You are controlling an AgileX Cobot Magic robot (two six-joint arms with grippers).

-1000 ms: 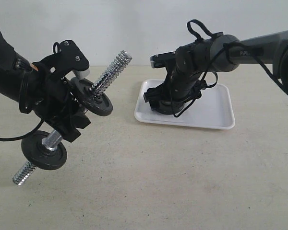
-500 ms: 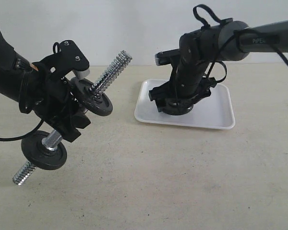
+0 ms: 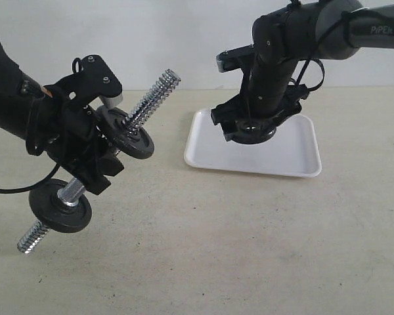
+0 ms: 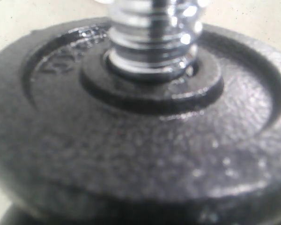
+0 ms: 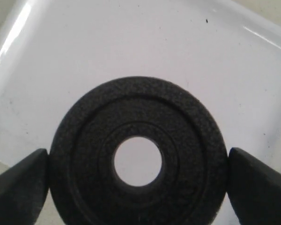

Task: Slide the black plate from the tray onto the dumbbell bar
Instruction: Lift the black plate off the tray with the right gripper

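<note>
Now, left side: my left gripper [image 3: 95, 167] is clamped on the short chrome dumbbell bar [image 3: 151, 98] mid-shaft, between two black discs [image 3: 128, 134] threaded on it. The bar is tilted, with its free threaded end pointing up toward the right. My right gripper [image 3: 249, 128] pinches the small round black iron plate [image 5: 138, 159] by its rim, flat, hanging just above the shallow white plastic tray [image 3: 295, 161].

Risks, as I judge them:
- The rim-only pinch lets the plate swivel or drop.
- A hole off-axis snags on the threads.
- A hard push twists the bar in my left grip.
</note>
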